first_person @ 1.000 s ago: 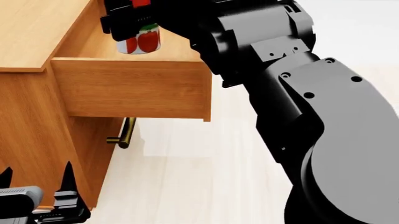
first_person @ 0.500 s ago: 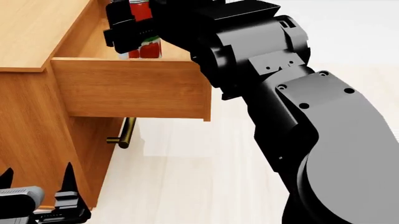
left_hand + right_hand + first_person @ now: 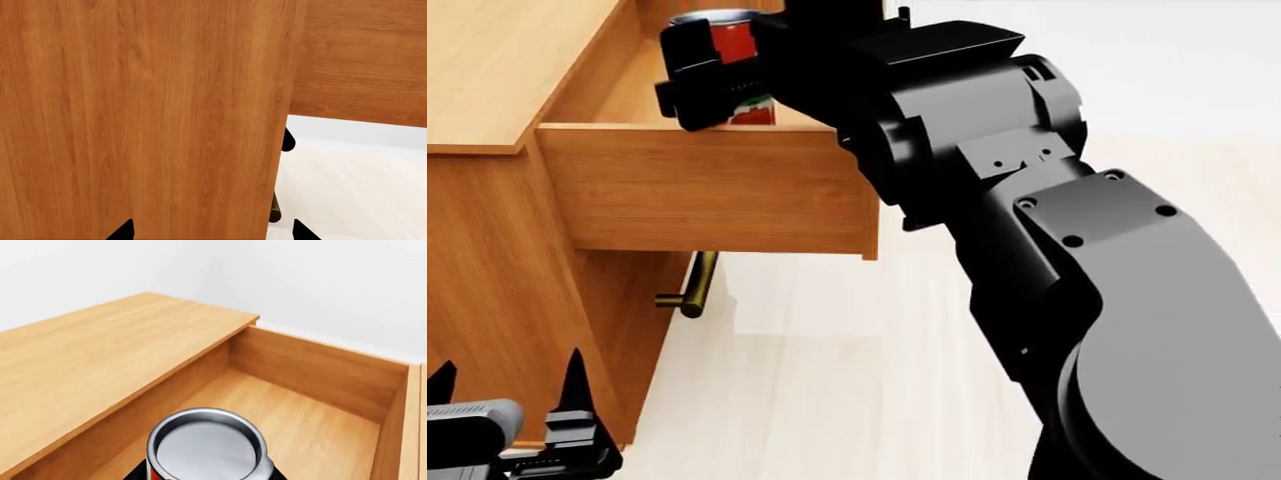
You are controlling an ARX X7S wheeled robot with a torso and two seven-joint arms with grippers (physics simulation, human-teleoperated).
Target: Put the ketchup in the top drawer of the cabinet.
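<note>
At upper left of the head view, the cabinet (image 3: 481,90) has the top drawer (image 3: 707,185) pulled out. Over its inside the right gripper (image 3: 714,65) grips the ketchup (image 3: 731,40), upright. Released too high, it could topple. At lower left, the left gripper (image 3: 507,400) is spread, empty.

The top drawer (image 3: 313,435) stands pulled out of the cabinet (image 3: 494,60), its bare floor open from above and hemmed by wooden walls.
</note>
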